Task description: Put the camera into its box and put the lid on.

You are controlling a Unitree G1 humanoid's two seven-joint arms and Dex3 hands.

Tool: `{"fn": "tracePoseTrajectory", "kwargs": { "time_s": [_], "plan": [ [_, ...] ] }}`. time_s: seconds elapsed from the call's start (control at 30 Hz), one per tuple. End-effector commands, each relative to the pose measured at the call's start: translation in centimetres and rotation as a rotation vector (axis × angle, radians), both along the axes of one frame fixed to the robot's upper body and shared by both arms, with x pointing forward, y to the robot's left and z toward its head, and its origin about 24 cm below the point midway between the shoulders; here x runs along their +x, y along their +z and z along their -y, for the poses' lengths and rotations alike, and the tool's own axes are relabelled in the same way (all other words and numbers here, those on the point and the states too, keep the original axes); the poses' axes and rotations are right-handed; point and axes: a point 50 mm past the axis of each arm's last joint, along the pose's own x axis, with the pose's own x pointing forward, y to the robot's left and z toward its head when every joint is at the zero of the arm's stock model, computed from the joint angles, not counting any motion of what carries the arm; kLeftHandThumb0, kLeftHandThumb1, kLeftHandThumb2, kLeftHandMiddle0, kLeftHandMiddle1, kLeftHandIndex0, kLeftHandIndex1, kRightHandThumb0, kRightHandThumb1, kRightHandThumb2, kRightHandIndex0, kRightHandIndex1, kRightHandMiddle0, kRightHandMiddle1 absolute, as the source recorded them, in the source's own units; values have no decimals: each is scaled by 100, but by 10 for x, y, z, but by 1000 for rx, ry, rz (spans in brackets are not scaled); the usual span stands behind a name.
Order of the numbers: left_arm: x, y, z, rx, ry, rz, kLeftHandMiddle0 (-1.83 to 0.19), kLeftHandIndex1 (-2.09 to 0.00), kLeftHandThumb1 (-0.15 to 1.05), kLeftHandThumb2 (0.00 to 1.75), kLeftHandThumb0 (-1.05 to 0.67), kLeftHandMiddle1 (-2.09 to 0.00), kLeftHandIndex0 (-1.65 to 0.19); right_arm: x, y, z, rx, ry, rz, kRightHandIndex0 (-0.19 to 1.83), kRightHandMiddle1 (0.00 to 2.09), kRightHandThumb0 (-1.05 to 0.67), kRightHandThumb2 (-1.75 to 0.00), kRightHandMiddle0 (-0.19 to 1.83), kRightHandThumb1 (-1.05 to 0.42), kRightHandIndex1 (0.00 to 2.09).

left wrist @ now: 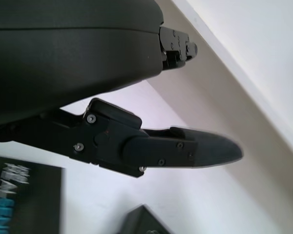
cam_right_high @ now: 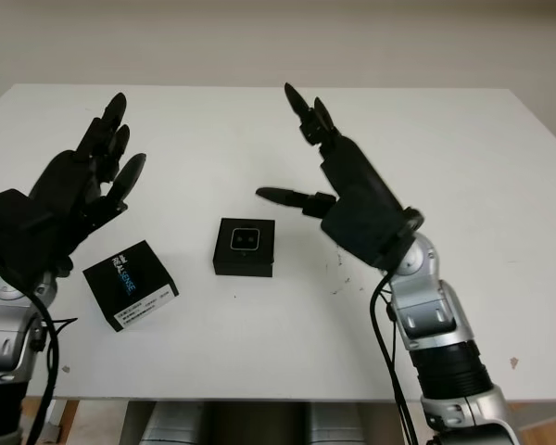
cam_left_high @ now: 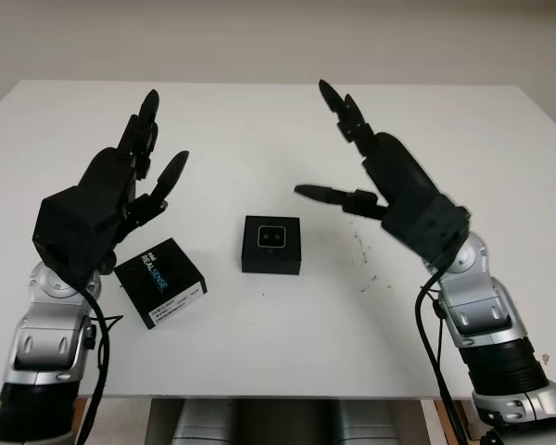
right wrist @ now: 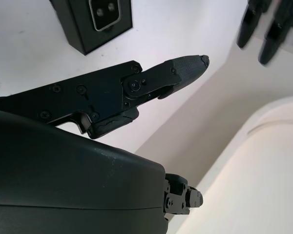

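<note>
Both hands raised, open, empty: left hand (cam_left_high: pixel 120 190) above lid (cam_left_high: pixel 159 282); right hand (cam_left_high: pixel 375 171) beside box (cam_left_high: pixel 271 245) containing camera (cam_left_high: pixel 271 237).

White counter (cam_left_high: pixel 259 352), surface matte. Small dark specks (cam_left_high: pixel 363 255) scattered right of centre. Pale wall (cam_left_high: pixel 259 37) behind the far edge.

open right hand (right wrist: pixel 151 83) above the box (right wrist: pixel 95 22) holding the camera (right wrist: pixel 105 10).
</note>
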Motion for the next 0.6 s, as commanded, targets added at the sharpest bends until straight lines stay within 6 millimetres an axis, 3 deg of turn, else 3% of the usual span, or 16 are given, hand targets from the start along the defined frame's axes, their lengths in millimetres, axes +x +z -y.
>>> {"fn": "tracePoseTrajectory", "kwargs": {
  "time_s": [0.0, 0.3, 0.57],
  "plan": [
    [-12, 8, -2, 132, -8, 0, -12, -8, 105, 20, -83, -6, -3, -2, 12, 6, 57, -3, 12, -19, 5, -65, -6, -12, -102, 0],
    [-52, 18, -8, 424, 11, -126, 2, -2, 105, 18, -98, -3, 9, -4, 44, 27, 140, -83, 93, -16, 7, -67, -5, -9, -102, 2],
    [-60, 15, -3, 481, 28, -171, 1, -3, 105, 13, -96, -4, 13, -4, 41, 26, 142, -97, 81, -16, 7, -66, -5, -8, -102, 4]
  ]
}}
